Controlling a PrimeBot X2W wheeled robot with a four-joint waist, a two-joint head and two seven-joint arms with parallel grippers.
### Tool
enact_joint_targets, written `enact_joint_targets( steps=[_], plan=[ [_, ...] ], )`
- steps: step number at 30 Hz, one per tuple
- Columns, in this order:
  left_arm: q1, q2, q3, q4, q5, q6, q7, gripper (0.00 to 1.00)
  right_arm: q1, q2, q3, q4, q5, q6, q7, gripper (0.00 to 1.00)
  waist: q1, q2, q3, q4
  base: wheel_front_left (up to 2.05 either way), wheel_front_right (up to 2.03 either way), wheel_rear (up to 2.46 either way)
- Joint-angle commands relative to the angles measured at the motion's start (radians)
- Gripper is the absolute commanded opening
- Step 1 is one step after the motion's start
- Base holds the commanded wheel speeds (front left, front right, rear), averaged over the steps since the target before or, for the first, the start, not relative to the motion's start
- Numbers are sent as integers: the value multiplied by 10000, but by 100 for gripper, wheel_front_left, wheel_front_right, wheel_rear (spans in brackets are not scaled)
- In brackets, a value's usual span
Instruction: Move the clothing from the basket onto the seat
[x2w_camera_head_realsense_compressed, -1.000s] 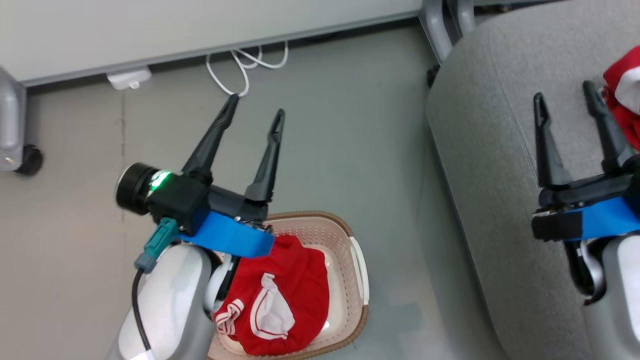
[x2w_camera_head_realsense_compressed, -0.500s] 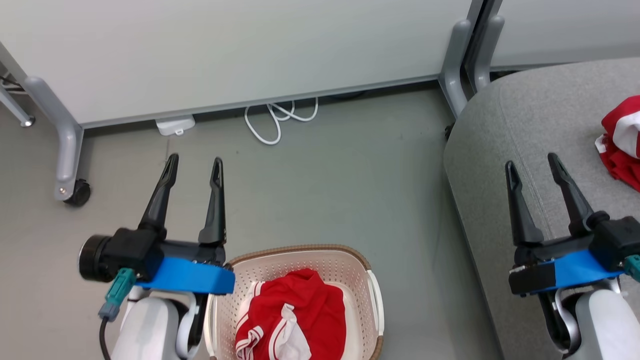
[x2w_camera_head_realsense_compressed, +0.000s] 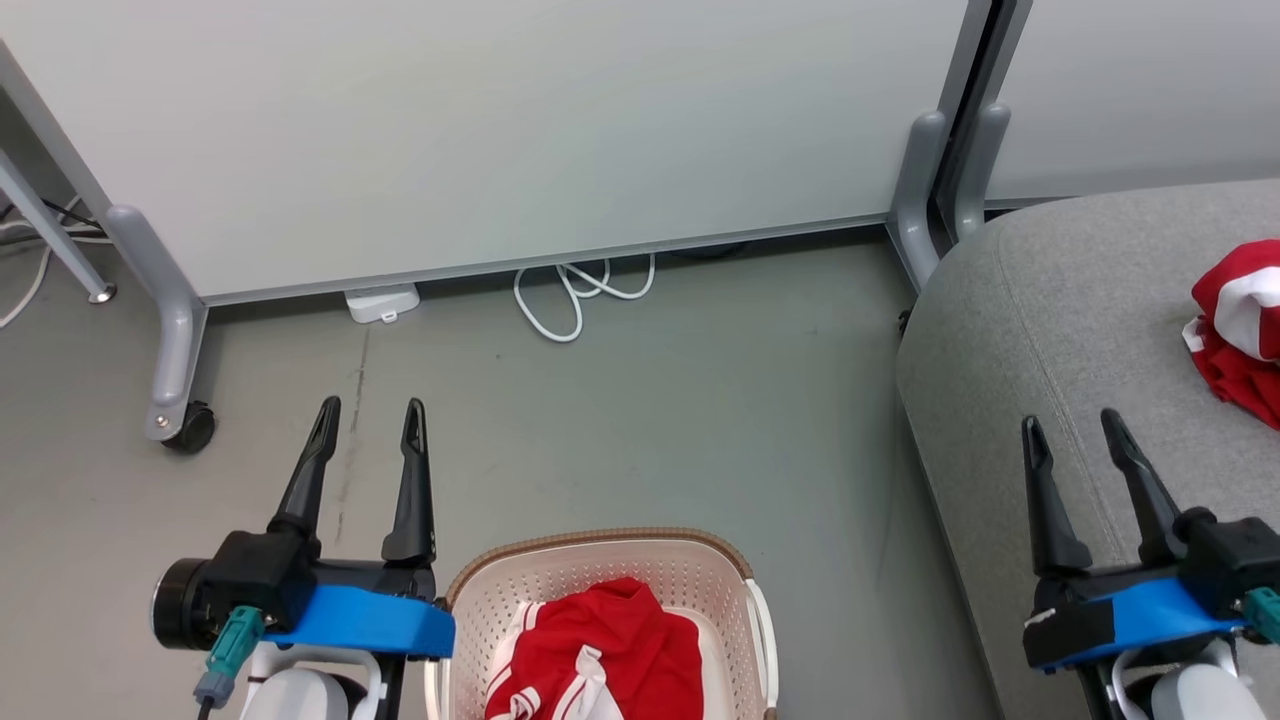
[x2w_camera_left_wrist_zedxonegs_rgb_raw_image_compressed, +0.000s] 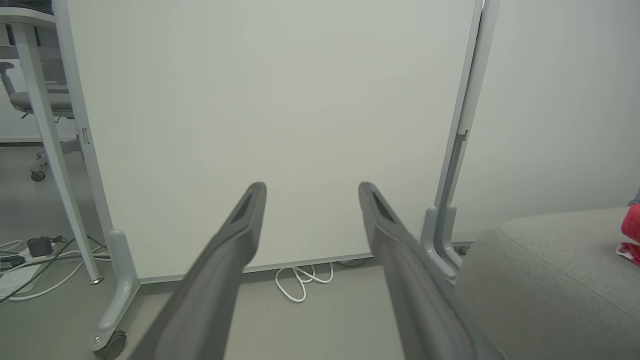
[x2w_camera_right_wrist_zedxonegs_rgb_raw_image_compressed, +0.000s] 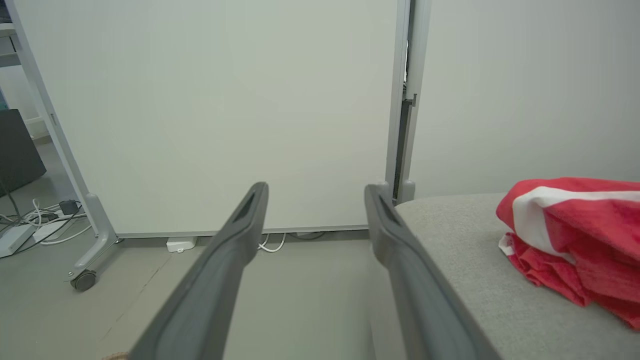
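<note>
One red garment (x2w_camera_head_realsense_compressed: 610, 650) sits in the basket (x2w_camera_head_realsense_compressed: 600, 540) at six o'clock, a second garment (x2w_camera_head_realsense_compressed: 1235, 330) on the seat (x2w_camera_head_realsense_compressed: 1050, 330) at three. My left end effector (x2w_camera_head_realsense_compressed: 370, 407) and right end effector (x2w_camera_head_realsense_compressed: 1070, 420) hover open, empty — the left should pinch the bunched crown deep.

jaws: long dark | wrist bands (x2w_camera_head_realsense_compressed: 365, 622): blue | forearms (x2w_camera_head_realsense_compressed: 298, 699): pale grey | connector (x2w_camera_head_realsense_compressed: 228, 650): teal

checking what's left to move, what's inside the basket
A bunched red garment with white stripes lies in the basket. Anything beneath it is covered, and the basket's near part runs off the picture.
</note>
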Motion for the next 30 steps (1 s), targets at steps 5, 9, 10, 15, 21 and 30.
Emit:
enact_joint_targets(
  steps=[5,9,10,15,21,30],
  plan=[
    [317,-24,122,90,-63,-25,-29,100,579,205,-86,110,42,1,-38,100,1,-1,-203,66,0,0,0],
    [435,-25,140,136,-117,-25,-29,100,728,264,-94,135,43,1,-38,100,1,-1,-235,100,0,0,0],
    [472,-26,146,146,-139,-25,-29,100,763,268,-104,151,50,1,-38,100,1,-1,-231,109,0,0,0],
    [530,-25,142,196,-169,-24,-29,100,785,280,-144,212,67,1,-38,100,1,-1,-210,161,0,0,0],
    [503,-26,140,261,-226,-25,-29,100,786,310,-117,239,11,1,-38,100,1,-1,-207,214,0,0,0],
    [481,-25,169,323,-184,-26,-29,100,707,289,-23,324,80,1,-38,100,1,-1,-236,217,0,0,0]
  ],
)
